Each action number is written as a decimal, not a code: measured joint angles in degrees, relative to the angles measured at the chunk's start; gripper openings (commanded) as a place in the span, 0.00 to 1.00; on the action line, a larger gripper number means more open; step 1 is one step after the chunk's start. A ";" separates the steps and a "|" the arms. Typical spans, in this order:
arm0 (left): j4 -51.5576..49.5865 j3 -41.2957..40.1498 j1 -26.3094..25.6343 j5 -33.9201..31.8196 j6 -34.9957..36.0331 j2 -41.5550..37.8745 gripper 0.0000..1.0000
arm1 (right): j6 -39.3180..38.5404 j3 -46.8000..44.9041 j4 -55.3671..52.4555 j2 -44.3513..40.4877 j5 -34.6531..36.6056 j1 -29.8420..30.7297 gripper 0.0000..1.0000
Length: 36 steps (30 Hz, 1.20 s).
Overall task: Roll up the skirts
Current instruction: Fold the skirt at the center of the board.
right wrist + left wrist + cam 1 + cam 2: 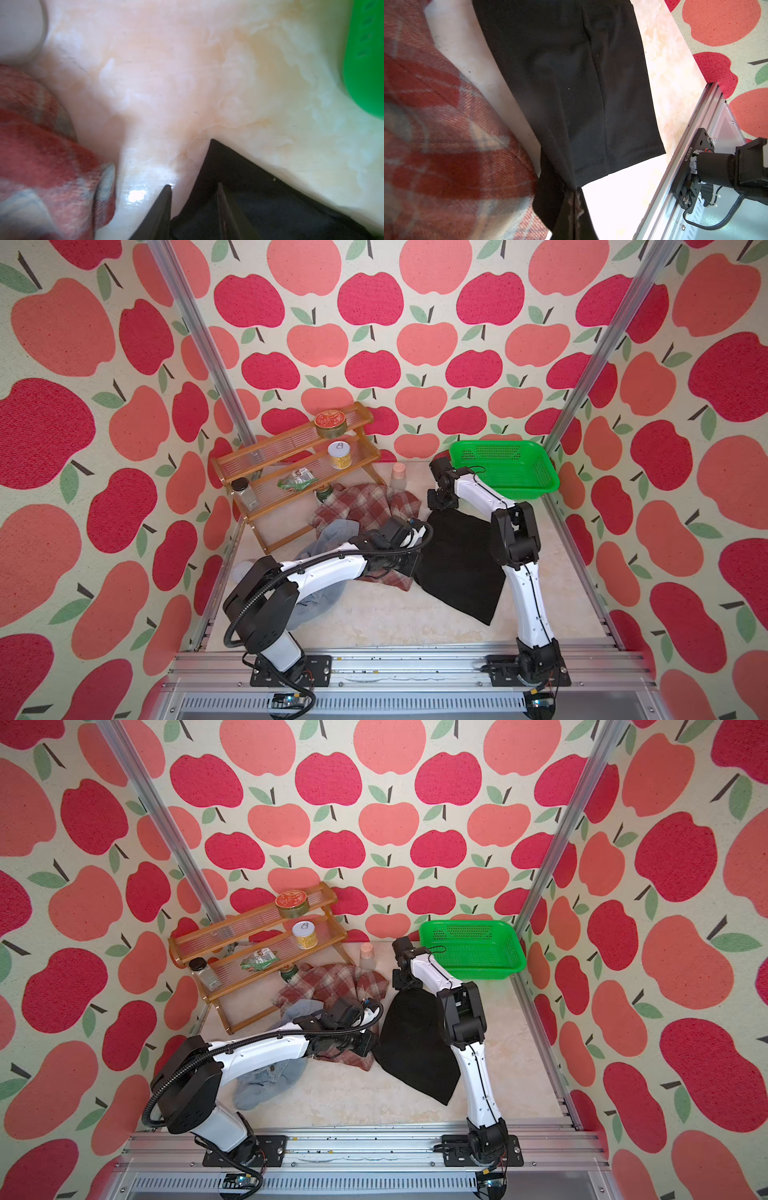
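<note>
Your left gripper (pixel 574 196) pinches the black skirt (pixel 457 568) on the marbled table (pixel 395 626). Your right gripper (pixel 193 186) straddles the skirt's far corner, jaws apart. Apple-print walls (pixel 374 302) surround it.

- Both top views are bright, evenly lit and sharp; shadows are soft;
- left wrist view: table (pixel 612 207) is blown out white beside the black skirt (pixel 571 83);
- right wrist view is soft; table shows glare; plaid skirt (pixel 41 166) is blurred.

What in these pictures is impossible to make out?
- Denim skirt: middle hidden under left arm, both top views.
- Right gripper: whether it grips the black skirt; right wrist view, edge cuts off fingers.
- Pale blob: blurred, cut by edge, right wrist view.
- Yellow can: label too small, top views.
</note>
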 measured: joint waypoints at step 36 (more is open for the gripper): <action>-9.09 5.60 -8.22 -10.34 8.70 -7.06 0.00 | 4.00 -26.64 24.83 -22.43 -26.27 -6.23 0.08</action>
